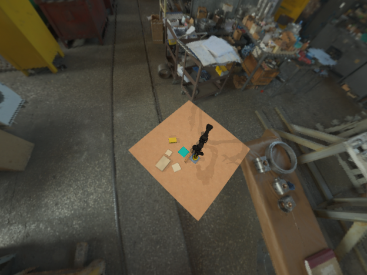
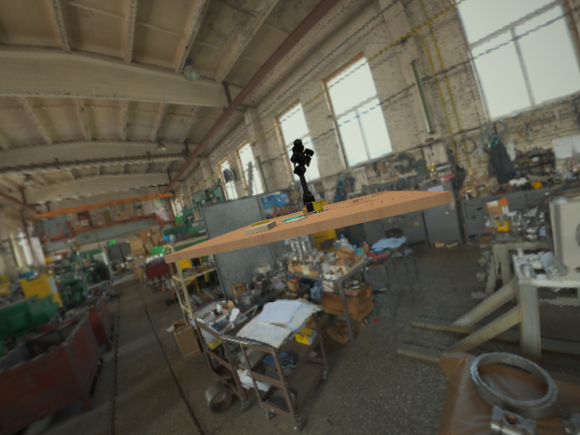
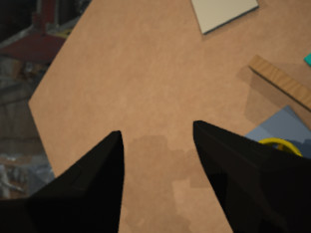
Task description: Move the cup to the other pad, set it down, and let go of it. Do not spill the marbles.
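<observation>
Concrete floor (image 1: pixel 142 207) spreads around the tabletop (image 1: pixel 166 127) (image 2: pixel 375 204) (image 3: pixel 150 75). You have the yellow cup (image 1: pixel 194 157) (image 2: pixel 318 206) (image 3: pixel 274 140) on the blue-grey pad (image 1: pixel 194 161) (image 3: pixel 271 128), seemingly upright; marbles too small to make out. Wooden bar (image 1: pixel 187 157) (image 2: pixel 305 212) (image 3: pixel 281 80) lies between that and the teal pad (image 1: pixel 183 151) (image 2: pixel 294 219) (image 3: pixel 309 59), presumably your goal.

Gripper (image 1: pixel 197 154) (image 2: pixel 307 153) (image 3: pixel 157 133) part-spread above the tabletop, nothing between its fingers. Wrist view puts the cup off to one side, partly behind a finger.

Step in hand, as you'd judge it: lining up for the grasp; carry not begun. Next, shift over the cup, widen if needed, come down straight, then close. Descend off-centre and you could knock it, spilling marbles. Once gripped, lift level, clear of the bar.
</observation>
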Controlling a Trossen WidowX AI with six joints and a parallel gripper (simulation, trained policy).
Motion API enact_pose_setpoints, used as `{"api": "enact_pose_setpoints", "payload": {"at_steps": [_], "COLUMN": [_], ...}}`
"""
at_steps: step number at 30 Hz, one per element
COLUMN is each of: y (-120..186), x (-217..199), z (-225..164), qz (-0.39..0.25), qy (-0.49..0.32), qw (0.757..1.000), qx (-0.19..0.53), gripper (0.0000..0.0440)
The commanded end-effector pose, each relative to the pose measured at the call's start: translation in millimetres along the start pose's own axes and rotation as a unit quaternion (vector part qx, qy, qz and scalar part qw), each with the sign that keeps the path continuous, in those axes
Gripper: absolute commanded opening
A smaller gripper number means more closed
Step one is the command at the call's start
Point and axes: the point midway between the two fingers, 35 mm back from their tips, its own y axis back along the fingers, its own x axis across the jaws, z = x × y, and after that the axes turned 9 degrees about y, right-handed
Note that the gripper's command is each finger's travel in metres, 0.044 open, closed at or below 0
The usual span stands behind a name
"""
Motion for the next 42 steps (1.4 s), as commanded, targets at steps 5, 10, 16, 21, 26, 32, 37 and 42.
{"api": "enact_pose_setpoints", "payload": {"at_steps": [5, 10, 16, 21, 26, 32, 37, 42], "y": [-8.6, -13.6, -19.7, -24.8, -30.9, -38.5, -44.6, -50.4], "x": [-0.7, -4.4, -10.9, -18.4, -28.3, -41.4, -52.6, -63.8], "z": [-8.8, -15.9, -24.4, -31.7, -39.4, -49.5, -58.4, -67.3], "qz": [-0.032, -0.06, -0.095, -0.128, -0.163, -0.205, -0.242, -0.278], "qy": [-0.042, -0.066, -0.088, -0.102, -0.11, -0.116, -0.119, -0.122], "qw": [0.998, 0.994, 0.987, 0.98, 0.972, 0.959, 0.947, 0.933], "qx": [0.04, 0.065, 0.092, 0.112, 0.132, 0.156, 0.176, 0.193], "gripper": [0.0169, 0.0164, 0.0157, 0.0149, 0.0146, 0.0152, 0.0152, 0.0153]}}
